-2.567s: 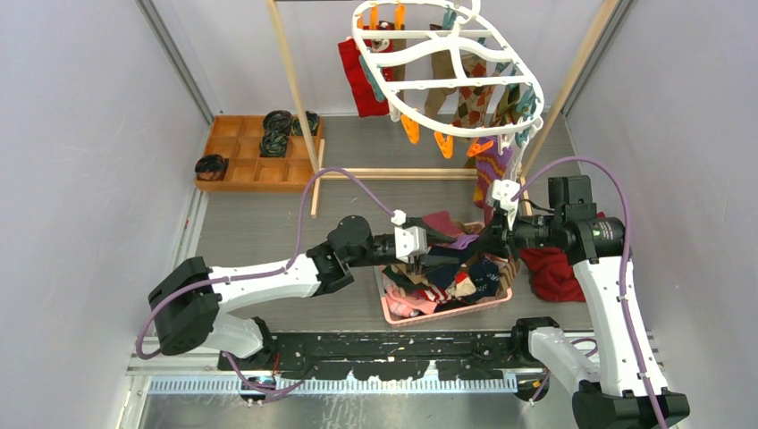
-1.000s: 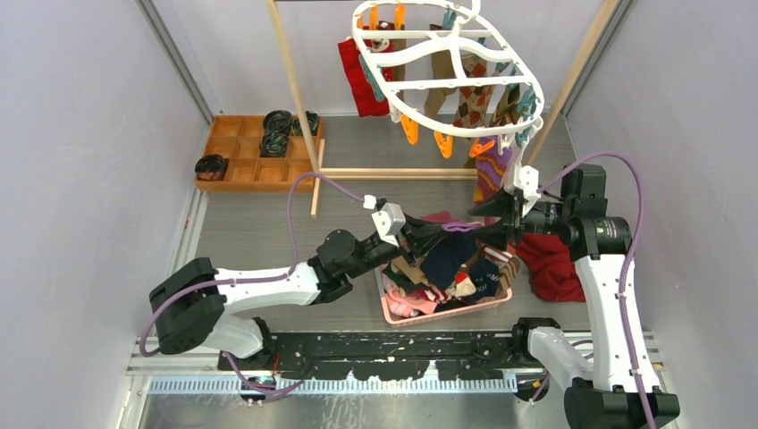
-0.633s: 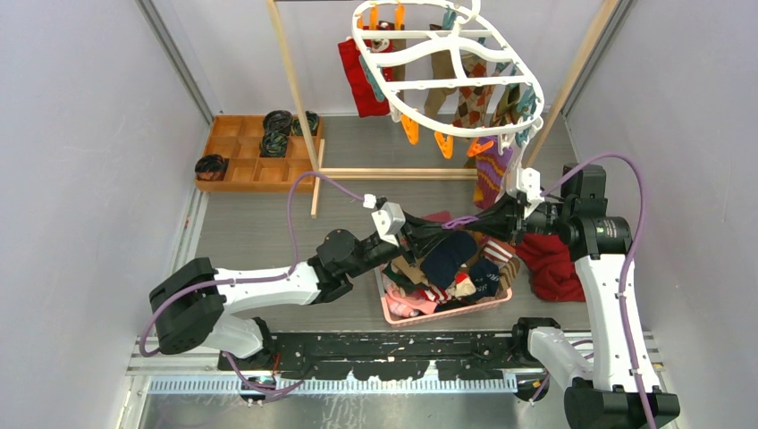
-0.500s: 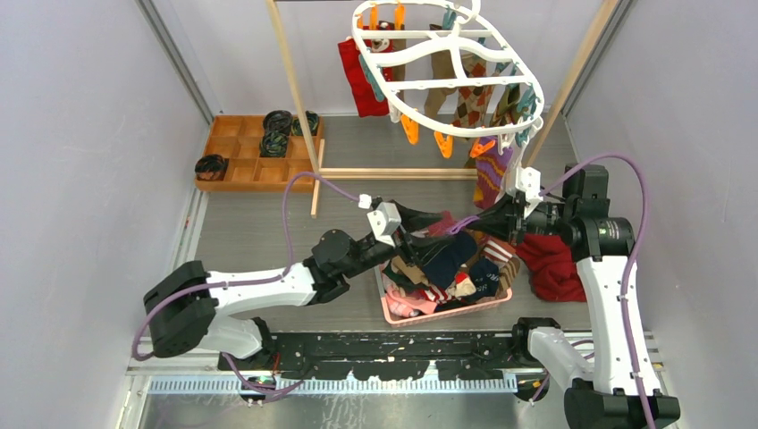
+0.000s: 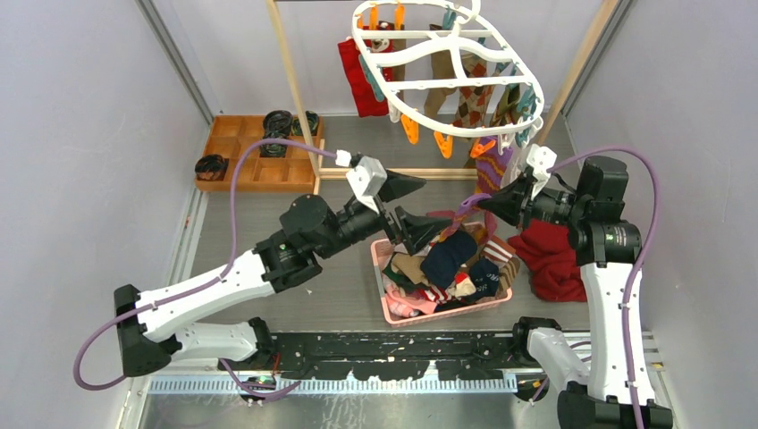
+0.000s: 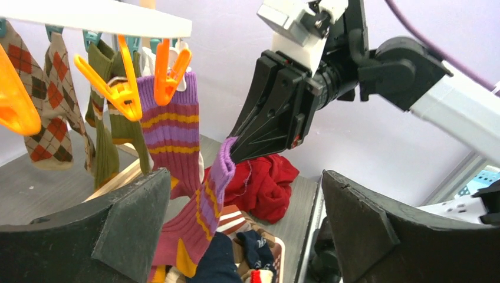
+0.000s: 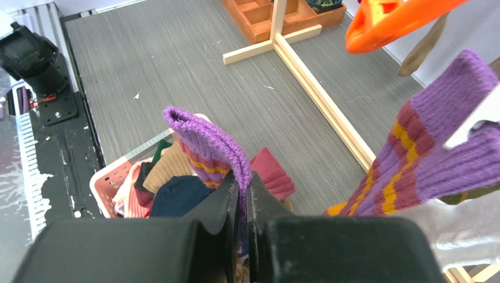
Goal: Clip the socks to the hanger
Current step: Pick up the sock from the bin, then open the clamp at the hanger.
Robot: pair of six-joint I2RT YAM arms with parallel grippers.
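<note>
Sock fabric, the cuff of a purple striped sock, is pinched flat between the pressed-together fingers of my right tool. The rest of it trails down into the pink basket of loose socks on the surface. My left tool is spread as wide as it goes, just left of that sock, gripping nothing. Farther back hangs the hanger, where a white clip holds a matching purple sock.
</note>
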